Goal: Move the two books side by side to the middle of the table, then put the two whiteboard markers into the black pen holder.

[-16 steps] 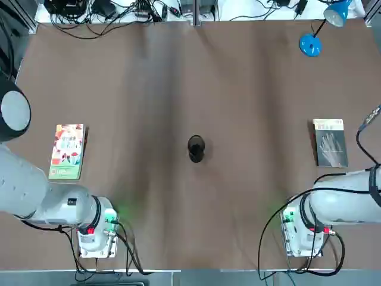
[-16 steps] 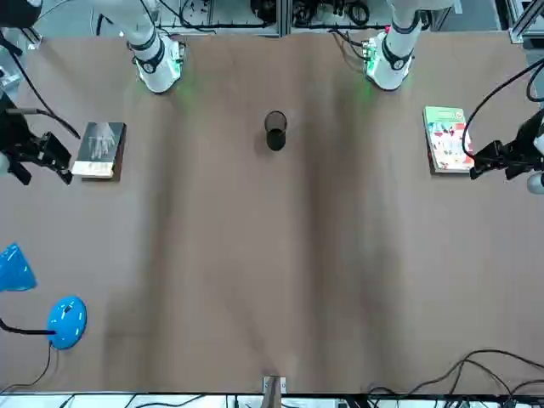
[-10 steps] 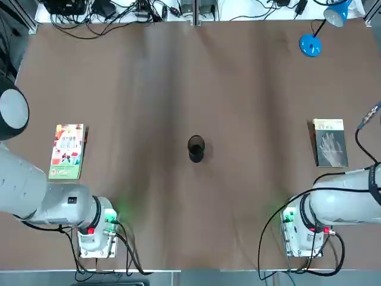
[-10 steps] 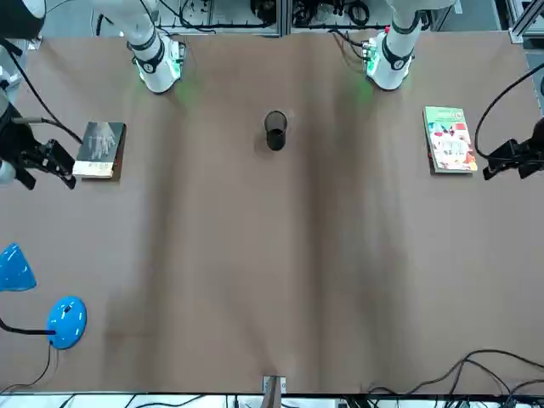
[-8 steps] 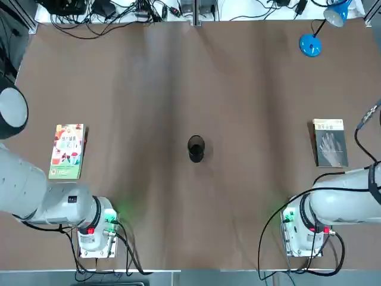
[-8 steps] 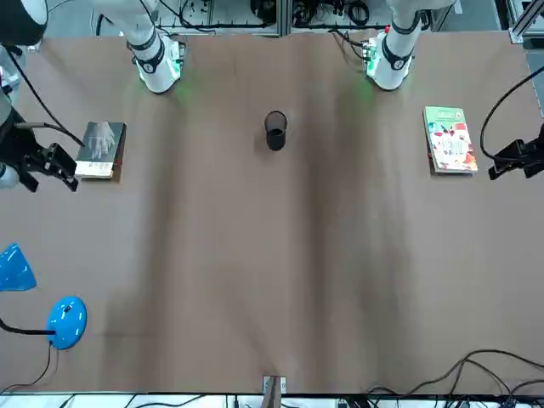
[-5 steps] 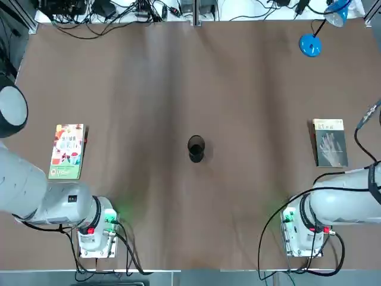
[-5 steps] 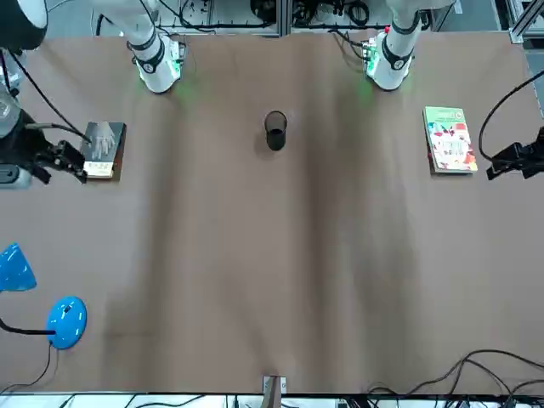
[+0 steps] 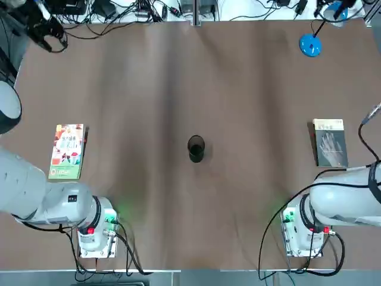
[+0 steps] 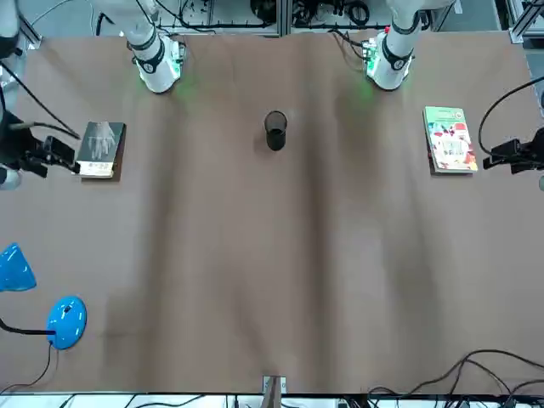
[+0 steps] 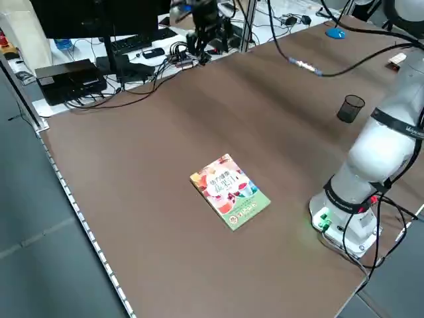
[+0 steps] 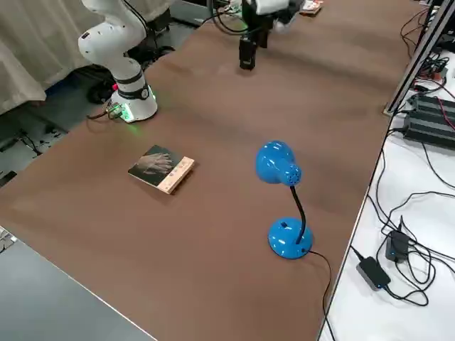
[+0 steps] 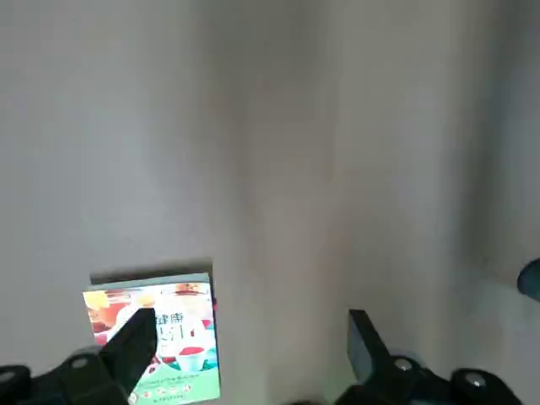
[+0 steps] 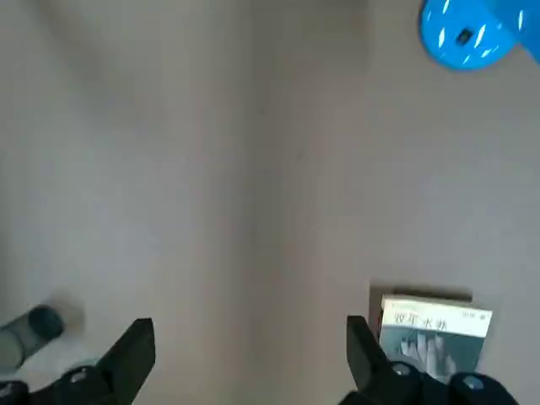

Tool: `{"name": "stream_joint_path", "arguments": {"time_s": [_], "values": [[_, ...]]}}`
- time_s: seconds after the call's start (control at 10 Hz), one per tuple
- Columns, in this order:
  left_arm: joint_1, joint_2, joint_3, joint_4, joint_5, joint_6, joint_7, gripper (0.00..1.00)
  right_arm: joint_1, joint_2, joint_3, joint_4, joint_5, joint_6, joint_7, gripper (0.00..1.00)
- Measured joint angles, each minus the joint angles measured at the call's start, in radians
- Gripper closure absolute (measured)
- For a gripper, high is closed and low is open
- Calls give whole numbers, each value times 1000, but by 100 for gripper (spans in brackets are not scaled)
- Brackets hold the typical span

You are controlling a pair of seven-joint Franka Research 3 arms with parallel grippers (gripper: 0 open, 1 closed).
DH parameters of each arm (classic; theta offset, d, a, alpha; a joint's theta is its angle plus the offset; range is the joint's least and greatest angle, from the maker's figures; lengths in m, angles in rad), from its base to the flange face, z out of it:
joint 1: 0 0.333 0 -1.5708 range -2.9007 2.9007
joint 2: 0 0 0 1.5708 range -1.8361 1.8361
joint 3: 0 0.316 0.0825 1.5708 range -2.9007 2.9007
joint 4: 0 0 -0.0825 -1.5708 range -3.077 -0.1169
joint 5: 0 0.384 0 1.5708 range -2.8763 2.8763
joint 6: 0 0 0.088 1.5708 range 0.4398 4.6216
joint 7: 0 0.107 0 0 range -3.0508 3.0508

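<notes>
Both books lie at opposite ends of the counter (image 9: 190,77), unmoved. The colourful book (image 9: 67,151) sits at mid-left of the top view; the grey book (image 9: 330,142) at mid-right. The black pen holder (image 9: 196,148) stands upright at frame centre. No whiteboard markers are visible in any view.

The left gripper (image 13: 245,359) hangs high, fingers spread wide and empty; the colourful book shows at lower left of its wrist view, beside one finger. The right gripper (image 14: 249,354) is likewise wide open and empty, with the grey book at lower right of its wrist view. In the front view the right gripper sits at the left edge just beside the grey book, the left gripper at the right edge near the colourful one.

Risks, judged:
- Thin books lying flat give the fingers little edge; a grasp may slip or skid the book.
- The holder occupies the middle; a book slid inward could tip it.
- The blue lamp (image 9: 311,43) and its cord sit near the right arm's reach.
</notes>
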Motion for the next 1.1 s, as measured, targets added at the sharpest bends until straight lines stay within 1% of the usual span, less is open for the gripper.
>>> {"name": "stream_joint_path", "arguments": {"time_s": [0.2, 0.3, 0.4, 0.5, 0.6, 0.7, 0.9, 1.0, 1.1], "values": [[2, 6, 125, -100, -92, 53, 214, 0, -149, 2, -5, -18, 72, -34, -189, 0], [6, 20, 195, -133, -127, 61, 321, 0, -218, 11, -6, -38, 128, -36, -321, 0], [10, 46, 264, -156, -168, 62, 430, 0, -272, 39, -7, -56, 182, -38, -476, 0], [17, 81, 316, -174, -211, 63, 532, 0, -305, 82, -7, -65, 219, -64, -598, 0], [39, 130, 341, -185, -251, 64, 631, 0, -333, 134, -7, -69, 256, -125, -666, 0], [71, 189, 344, -188, -288, 68, 735, 0, -369, 192, -7, -72, 280, -180, -719, 0], [121, 316, 345, -180, -348, 83, 910, 0, -471, 339, -8, -82, 288, -195, -895, 0], [160, 369, 343, -163, -373, 86, 976, 0, -529, 418, -9, -80, 293, -189, -987, 0], [213, 416, 337, -142, -398, 82, 1048, 0, -578, 474, -10, -76, 297, -184, -1069, 0]]}}
